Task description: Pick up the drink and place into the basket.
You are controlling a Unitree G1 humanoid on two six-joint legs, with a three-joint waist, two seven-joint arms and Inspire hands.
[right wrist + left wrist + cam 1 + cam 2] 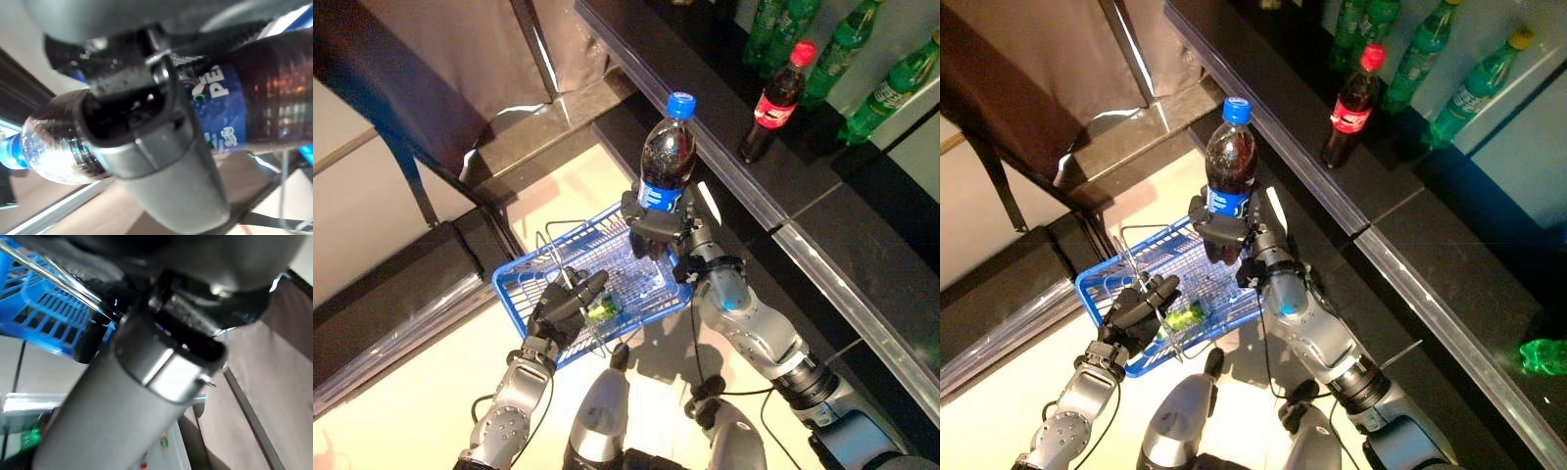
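Note:
A dark cola bottle [668, 157] with a blue cap and blue label stands upright in my right hand [656, 227], whose fingers are curled round its lower part. It hangs over the far right corner of the blue basket [524, 287]. The right wrist view shows the same bottle [264, 93] gripped close up. My left hand [563, 305] is shut on the basket's wire handle [558, 257] near the front rim. A small green item [603, 310] lies inside the basket beside that hand.
A dark shelf ledge [744, 186] runs along the right. On it stand a red-capped cola bottle [773, 103] and several green bottles [886, 93]. A dark low bench [391, 294] lies to the left of the basket.

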